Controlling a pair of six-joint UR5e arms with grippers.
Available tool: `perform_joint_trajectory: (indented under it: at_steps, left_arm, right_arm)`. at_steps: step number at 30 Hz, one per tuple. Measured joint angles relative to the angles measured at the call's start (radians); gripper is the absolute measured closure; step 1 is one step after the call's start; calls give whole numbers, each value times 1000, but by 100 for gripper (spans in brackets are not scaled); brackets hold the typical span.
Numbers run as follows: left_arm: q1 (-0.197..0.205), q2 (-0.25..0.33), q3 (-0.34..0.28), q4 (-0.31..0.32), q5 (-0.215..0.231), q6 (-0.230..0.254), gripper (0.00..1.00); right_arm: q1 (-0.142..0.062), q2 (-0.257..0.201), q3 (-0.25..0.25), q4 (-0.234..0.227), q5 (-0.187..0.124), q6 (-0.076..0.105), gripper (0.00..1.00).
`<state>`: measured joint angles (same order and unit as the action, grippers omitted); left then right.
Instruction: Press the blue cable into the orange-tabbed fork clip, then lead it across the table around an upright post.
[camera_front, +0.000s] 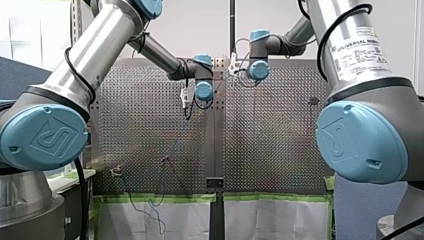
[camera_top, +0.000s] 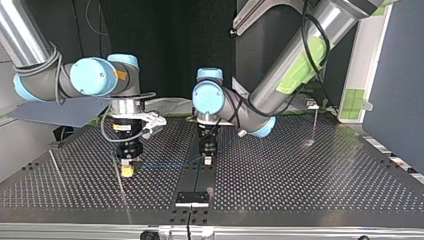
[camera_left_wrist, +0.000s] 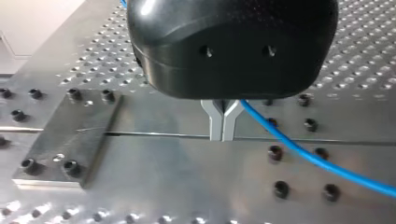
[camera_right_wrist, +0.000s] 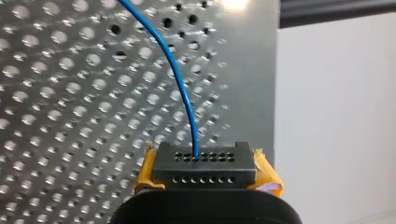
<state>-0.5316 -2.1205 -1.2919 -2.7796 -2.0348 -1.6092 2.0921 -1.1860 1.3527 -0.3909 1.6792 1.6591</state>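
Note:
The blue cable (camera_top: 165, 163) runs in a loose curve between my two grippers, just above the perforated table (camera_top: 300, 180). My right gripper (camera_top: 127, 171), with yellow pads (camera_right_wrist: 144, 170), is shut on the black connector block (camera_right_wrist: 205, 165) at the cable's end. My left gripper (camera_left_wrist: 222, 135) hovers over the table's middle seam, its metal fingertips pressed together. The cable (camera_left_wrist: 317, 161) comes out at the fingers' root and trails away to one side. A thin upright post (camera_top: 315, 120) stands far off at the top view's right. A small clip with an orange tab (camera_front: 116, 171) sits at the front view's lower left.
A black plate (camera_top: 192, 197) lies on the middle seam near the table's edge. A bolted metal plate (camera_left_wrist: 65, 140) sits beside my left gripper. A thin rod (camera_top: 57, 167) lies at the top view's left. Slack cable (camera_front: 157, 210) hangs over the green-taped edge.

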Motion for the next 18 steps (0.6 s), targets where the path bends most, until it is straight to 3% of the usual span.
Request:
perform_joint_trajectory:
  at_steps: [9,18]
  left_arm:
    - [-3,0,48,-39,16,-6,100]
    - [-4,0,71,-59,42,-15,100]
  right_arm:
    - [-13,-19,0,1,-1,1,100]
    - [-43,-28,0,11,-1,18,100]
